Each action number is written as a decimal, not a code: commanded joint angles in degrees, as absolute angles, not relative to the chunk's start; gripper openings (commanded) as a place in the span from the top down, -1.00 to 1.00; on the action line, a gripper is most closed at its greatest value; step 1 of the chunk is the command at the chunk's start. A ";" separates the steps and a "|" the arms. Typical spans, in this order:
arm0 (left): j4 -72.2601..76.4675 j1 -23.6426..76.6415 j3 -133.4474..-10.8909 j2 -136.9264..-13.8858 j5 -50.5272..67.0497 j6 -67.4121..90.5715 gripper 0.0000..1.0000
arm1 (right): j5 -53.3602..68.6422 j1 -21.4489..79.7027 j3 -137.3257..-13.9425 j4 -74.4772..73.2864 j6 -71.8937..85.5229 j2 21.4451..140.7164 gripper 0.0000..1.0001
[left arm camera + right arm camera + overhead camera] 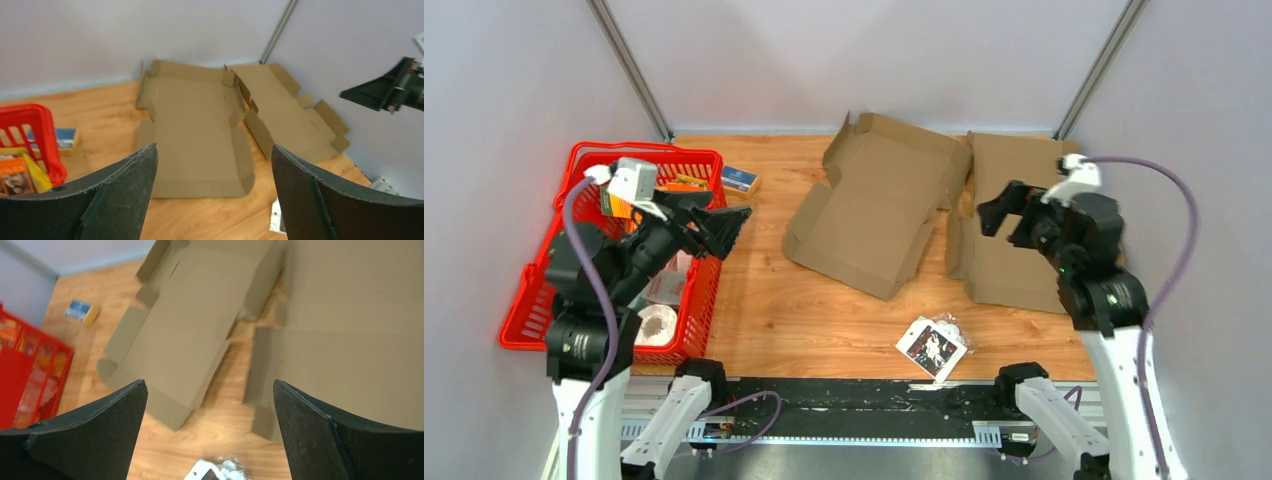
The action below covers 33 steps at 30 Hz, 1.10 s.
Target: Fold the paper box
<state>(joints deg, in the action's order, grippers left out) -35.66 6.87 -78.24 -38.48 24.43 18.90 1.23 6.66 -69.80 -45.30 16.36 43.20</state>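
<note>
The paper box lay as a flat, unfolded blank on the wooden table, in the middle toward the far wall. Its side flaps were only slightly raised and none were tucked. A second cardboard blank lay just beside it on the right, its edge touching or overlapping the first; the overhead view did not make clear which. The folding appeared not to have begun: no wall stood up, no panel was creased over, and every fold was left to do. The left gripper hovered over the inner edge of the red basket, well apart from the box. It pointed toward the box with its jaws spread wide, holding nothing. The right gripper hung above the left part of the second blank, tilted down and toward the box, likewise fully open and empty. Neither arm seemed to touch cardboard. Farther out, a small blue box sat beside the basket, and a plastic-wrapped packet lay near the front edge.
</note>
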 commanded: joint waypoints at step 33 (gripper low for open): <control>-29.88 59.68 -52.21 -50.19 -21.18 31.55 -0.47 | 2.63 25.05 -50.01 -8.44 43.68 90.61 -0.26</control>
<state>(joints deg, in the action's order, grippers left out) -31.38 59.55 -53.89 -53.30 -19.29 30.76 -0.62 24.69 -49.41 -14.76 43.68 86.98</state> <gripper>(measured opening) 0.731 0.674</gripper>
